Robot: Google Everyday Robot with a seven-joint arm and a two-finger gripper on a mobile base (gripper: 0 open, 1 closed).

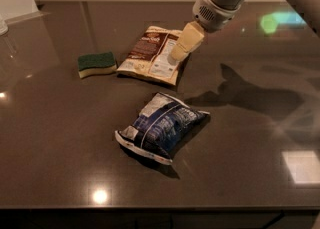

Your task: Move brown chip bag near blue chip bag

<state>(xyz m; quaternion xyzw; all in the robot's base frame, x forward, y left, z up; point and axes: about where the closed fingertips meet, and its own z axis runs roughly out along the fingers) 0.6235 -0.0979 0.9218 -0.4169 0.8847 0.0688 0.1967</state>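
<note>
Hand (pixel 177 55), grip state unclear, is over the brown chip bag (pixel 146 53), apart from the blue chip bag (pixel 160 130).

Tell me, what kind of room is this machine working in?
Probably a kitchen or break room: a dark polished countertop, a dish sponge, and a brown chip bag and blue chip bag lying on it. The gripper hangs over the brown chip bag.
</note>
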